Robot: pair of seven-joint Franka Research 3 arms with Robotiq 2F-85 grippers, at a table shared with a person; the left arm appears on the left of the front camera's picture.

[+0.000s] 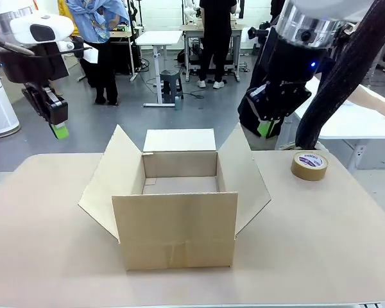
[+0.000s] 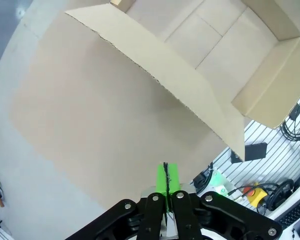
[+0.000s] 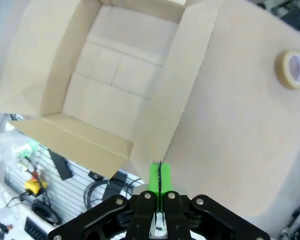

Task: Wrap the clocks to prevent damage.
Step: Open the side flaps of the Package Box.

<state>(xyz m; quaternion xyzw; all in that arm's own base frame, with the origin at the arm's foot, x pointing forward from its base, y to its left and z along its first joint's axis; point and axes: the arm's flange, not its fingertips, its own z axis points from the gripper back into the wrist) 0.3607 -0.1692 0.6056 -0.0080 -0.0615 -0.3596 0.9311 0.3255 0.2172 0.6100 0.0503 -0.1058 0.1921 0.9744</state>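
No clocks are in view. An open cardboard box [image 1: 179,192] stands in the middle of the table with its flaps spread, and its inside looks bare [image 3: 110,75]. My left gripper [image 1: 59,131] hangs shut above the table's far left corner, green pads pressed together [image 2: 166,177], nothing between them. My right gripper [image 1: 264,128] hangs shut above the far right, behind the box's right flap [image 1: 244,176], also holding nothing [image 3: 159,176].
A roll of brown tape [image 1: 309,165] lies on the table right of the box, also seen from the right wrist [image 3: 293,68]. A dark cable sheath on my right arm crosses the far right. Bare tabletop [image 1: 45,244] lies left and in front of the box.
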